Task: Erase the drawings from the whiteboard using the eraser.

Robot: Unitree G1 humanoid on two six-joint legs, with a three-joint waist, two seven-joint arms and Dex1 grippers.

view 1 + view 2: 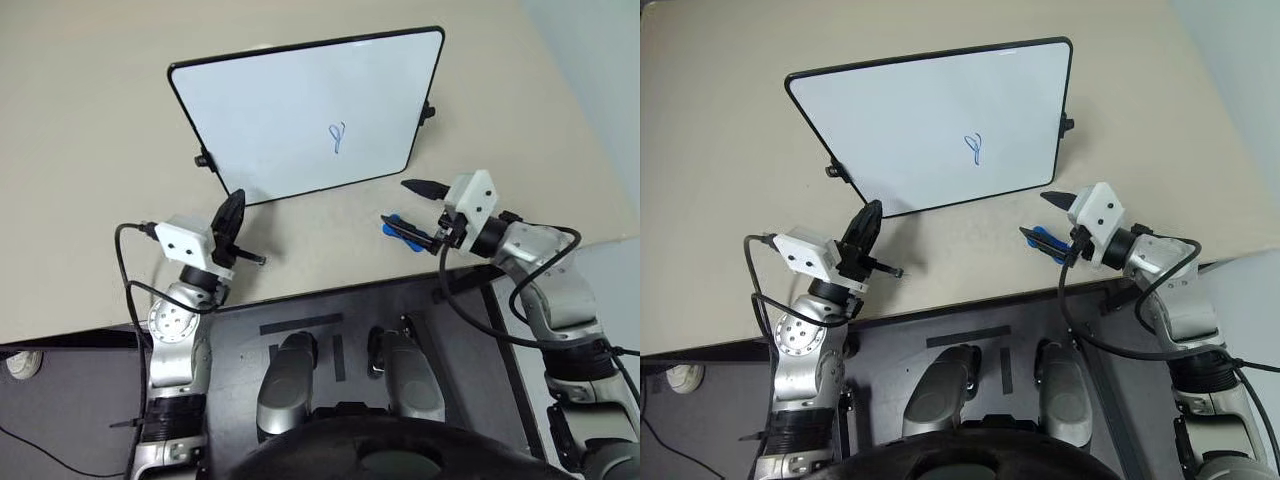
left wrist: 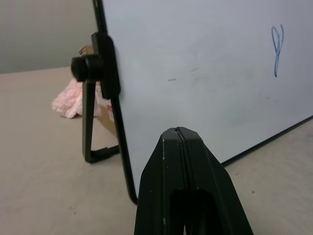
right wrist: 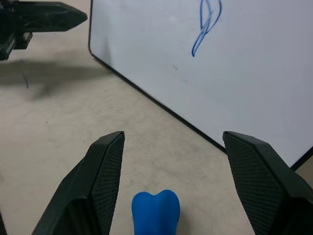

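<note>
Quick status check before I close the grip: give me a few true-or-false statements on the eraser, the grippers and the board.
1. The right gripper is open, the eraser lying below it. True.
2. The left gripper is open. False: its fingers are shut together.
3. The drawings are already wiped off the whiteboard. False: a blue squiggle is on it.
4. The eraser lies on the table. True.

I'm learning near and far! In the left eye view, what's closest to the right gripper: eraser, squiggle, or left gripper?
1. Eraser: lying just below the open right gripper.
2. Squiggle: up on the whiteboard.
3. Left gripper: shut, across the table by the board's other lower corner.
</note>
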